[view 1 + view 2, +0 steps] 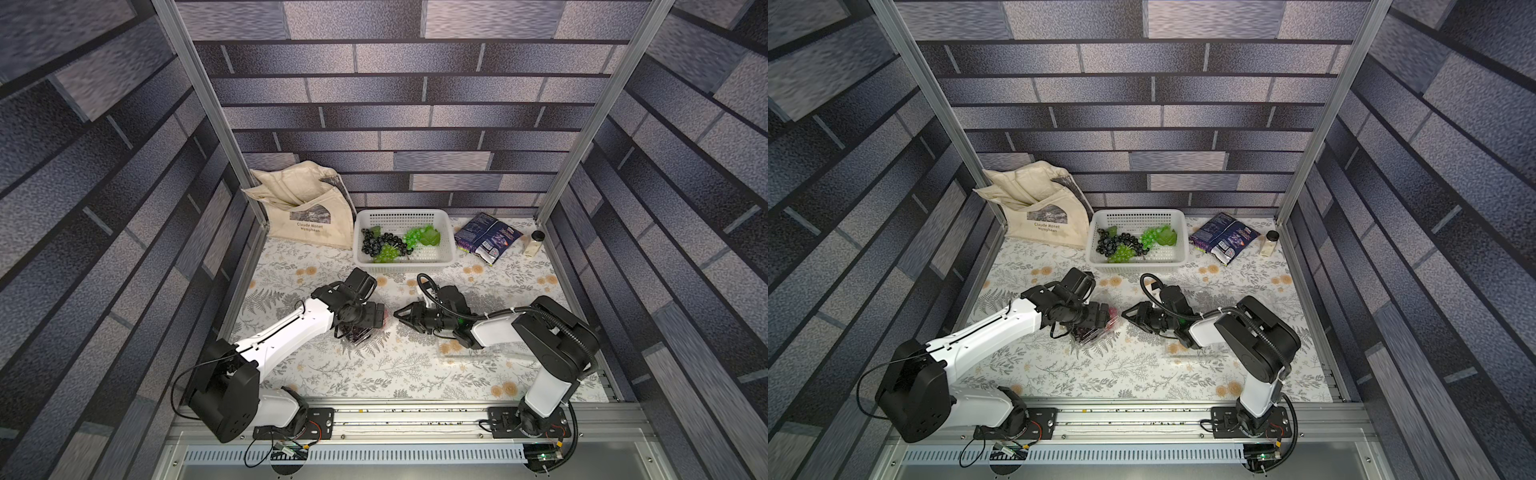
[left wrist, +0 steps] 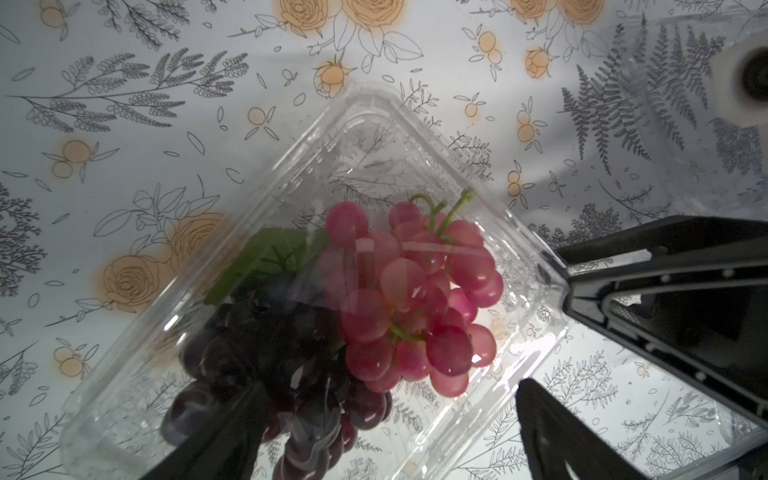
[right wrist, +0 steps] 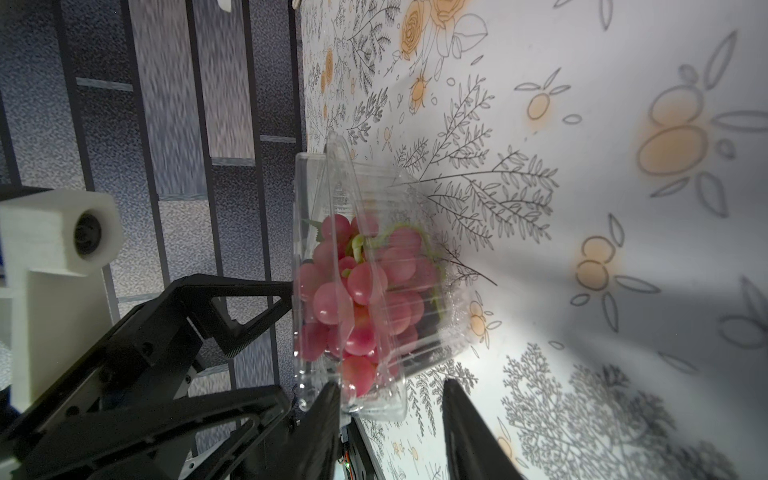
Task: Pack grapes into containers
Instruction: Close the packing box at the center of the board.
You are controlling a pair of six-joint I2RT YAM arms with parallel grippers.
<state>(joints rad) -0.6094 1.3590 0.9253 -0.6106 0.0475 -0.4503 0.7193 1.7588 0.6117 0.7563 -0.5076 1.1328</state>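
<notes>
A clear container (image 1: 360,336) (image 1: 1093,333) lies on the flowered cloth between both arms, its lid down over the contents. Inside are red grapes (image 2: 415,299) (image 3: 365,282) and dark purple grapes (image 2: 257,345) with a green leaf. My left gripper (image 2: 390,384) (image 1: 376,318) hovers over it, open wide, with its fingertips at the lid. My right gripper (image 3: 390,385) (image 1: 395,314) straddles the container's near corner. One finger rests against the plastic and the other stands off it, so it is open. More grapes, black (image 1: 376,243) and green (image 1: 415,237), lie in the white basket.
The white perforated basket (image 1: 403,214) stands at the back middle. A cream tote bag (image 1: 307,212) leans back left. A dark snack bag (image 1: 486,237) and a small jar (image 1: 534,243) are back right. Another clear container (image 1: 1179,348) lies under my right arm.
</notes>
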